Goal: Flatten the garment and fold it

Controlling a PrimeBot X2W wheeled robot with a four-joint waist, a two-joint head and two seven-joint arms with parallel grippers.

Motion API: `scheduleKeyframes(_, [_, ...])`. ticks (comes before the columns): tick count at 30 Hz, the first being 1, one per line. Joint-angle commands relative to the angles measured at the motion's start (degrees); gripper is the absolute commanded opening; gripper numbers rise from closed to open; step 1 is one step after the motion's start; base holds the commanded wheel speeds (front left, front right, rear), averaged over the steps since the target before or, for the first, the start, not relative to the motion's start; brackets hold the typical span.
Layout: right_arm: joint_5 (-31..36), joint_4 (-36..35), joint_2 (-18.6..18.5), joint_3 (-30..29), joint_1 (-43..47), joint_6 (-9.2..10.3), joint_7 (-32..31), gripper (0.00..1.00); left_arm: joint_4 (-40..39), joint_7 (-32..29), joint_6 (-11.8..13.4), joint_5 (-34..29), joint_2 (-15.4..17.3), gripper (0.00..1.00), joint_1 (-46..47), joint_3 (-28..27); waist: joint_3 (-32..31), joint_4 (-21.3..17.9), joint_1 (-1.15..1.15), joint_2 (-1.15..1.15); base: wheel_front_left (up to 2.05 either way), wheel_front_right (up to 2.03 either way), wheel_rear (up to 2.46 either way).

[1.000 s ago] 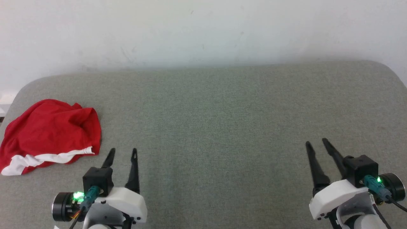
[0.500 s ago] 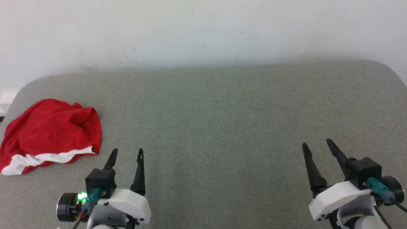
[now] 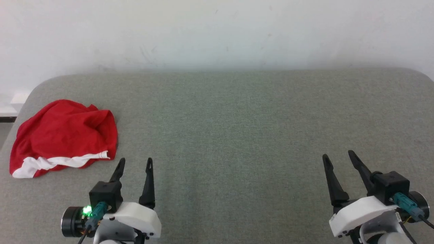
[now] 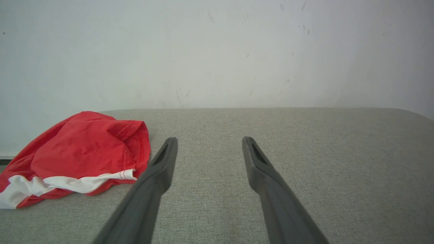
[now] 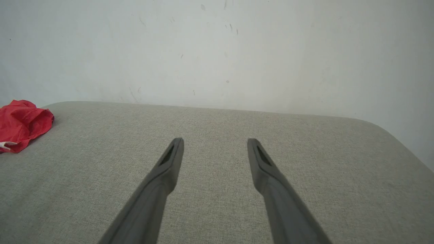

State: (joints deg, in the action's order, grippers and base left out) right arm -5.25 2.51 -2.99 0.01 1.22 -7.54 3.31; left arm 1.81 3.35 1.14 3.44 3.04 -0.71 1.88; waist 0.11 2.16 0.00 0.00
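The garment lies crumpled on the tabletop, seemingly unflattened. The left pincer and right pincer are open and empty. All folding is left.

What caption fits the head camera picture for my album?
Crumpled red shorts lie at the left end of the gray table; the left gripper and right gripper hover open and empty.

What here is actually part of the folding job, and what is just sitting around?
For the job: the crumpled red shorts, lying apart from both grippers; the left gripper and right gripper, both open.
Just there: the grey padded table; the white wall.
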Motion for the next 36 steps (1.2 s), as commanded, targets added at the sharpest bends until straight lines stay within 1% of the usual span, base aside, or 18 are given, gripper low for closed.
scheduleKeyframes(1, [-0.83, 0.26, 0.04, -0.02, 0.31, 0.01, 0.69, 1.0, 0.31, 0.63, 0.41, 0.59, -0.03, 1.0, 0.48, 0.09, 0.01, 0.76, 0.0, 0.0, 0.0, 0.0, 0.0])
scheduleKeyframes(7, [-1.5, 0.58, 0.04, 0.04, 0.5, 0.02, 1.28, 1.0, 0.5, 1.23, 0.6, 1.11, -0.04, 1.0, 0.44, 0.18, -0.11, 2.44, 0.0, 0.0, 0.0, 0.0, 0.0])
scheduleKeyframes(36, [-5.41, 2.86, 0.07, 1.74, 1.34, 0.03, 4.75, 1.0, 1.27, 4.7, 1.38, 3.8, -0.08, 1.0, -0.6, 0.12, -0.56, 13.68, 0.0, 0.0, 0.0, 0.0, 0.0])
